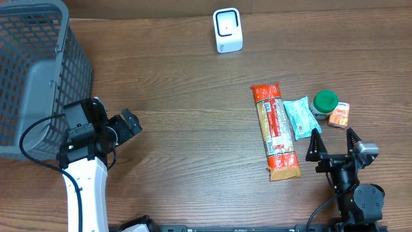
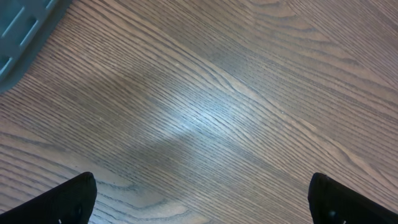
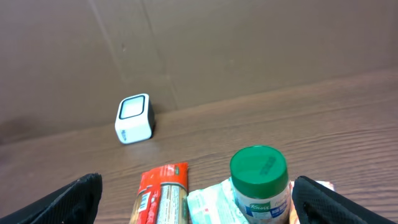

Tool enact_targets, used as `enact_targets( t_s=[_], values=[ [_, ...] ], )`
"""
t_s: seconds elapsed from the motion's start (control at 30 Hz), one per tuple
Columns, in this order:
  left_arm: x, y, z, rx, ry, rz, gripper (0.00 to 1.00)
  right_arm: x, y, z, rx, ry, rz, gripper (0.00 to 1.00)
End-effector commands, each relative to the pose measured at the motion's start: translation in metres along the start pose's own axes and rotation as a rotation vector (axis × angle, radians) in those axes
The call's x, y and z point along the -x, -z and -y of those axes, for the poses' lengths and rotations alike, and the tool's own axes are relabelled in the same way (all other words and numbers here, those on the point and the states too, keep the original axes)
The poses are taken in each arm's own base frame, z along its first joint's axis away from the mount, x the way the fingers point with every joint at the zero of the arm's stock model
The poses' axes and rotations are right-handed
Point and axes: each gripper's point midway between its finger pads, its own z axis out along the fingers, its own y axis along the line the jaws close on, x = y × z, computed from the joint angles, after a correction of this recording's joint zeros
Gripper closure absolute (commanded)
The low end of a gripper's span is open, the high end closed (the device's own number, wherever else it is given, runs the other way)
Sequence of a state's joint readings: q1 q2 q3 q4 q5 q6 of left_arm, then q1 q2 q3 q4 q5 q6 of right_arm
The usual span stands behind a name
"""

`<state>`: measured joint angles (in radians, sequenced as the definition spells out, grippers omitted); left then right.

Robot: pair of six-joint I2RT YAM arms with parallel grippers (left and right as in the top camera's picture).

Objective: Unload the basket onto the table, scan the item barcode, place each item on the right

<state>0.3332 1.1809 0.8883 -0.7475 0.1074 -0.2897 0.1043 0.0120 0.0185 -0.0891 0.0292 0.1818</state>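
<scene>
"Knorr" on label of green-lid jar [image 3: 259, 180]; rest of pkg print illegible.

White left arm [image 1: 85, 190], black right arm [image 1: 360, 196], looping black cables [image 1: 22, 142]

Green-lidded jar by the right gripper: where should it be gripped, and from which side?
Probably by its green lid, from above, with the open right gripper. The jar stands upright, the round lid is its highest, clearest part, and a teal packet and an orange packet crowd its base.
</scene>
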Motion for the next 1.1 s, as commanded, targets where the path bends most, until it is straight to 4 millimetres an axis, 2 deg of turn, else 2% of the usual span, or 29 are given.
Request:
enact_targets(
  t_s=[0.0,0.27,0.5,1.07],
  values=[
    [0.0043,0.0016,0.0018,0.002,0.008,0.009,0.00,-0.0030,-0.0001,-0.0036,0.027,0.023,-0.003,0.00],
    [0.0043,0.0016,0.0018,0.002,0.008,0.009,0.00,-0.0028,-0.0001,-0.0035,0.027,0.041,-0.002,0.00],
    [0.0043,0.0016,0.0018,0.002,0.008,0.009,0.00,-0.0031,-0.0001,-0.0039,0.029,0.291,0.000,0.00],
    [0.0043,0.0016,0.0018,0.002,0.008,0.009,0.00,-0.0029,-0.0001,-0.0034,0.026,0.284,0.001,0.00]
  ],
)
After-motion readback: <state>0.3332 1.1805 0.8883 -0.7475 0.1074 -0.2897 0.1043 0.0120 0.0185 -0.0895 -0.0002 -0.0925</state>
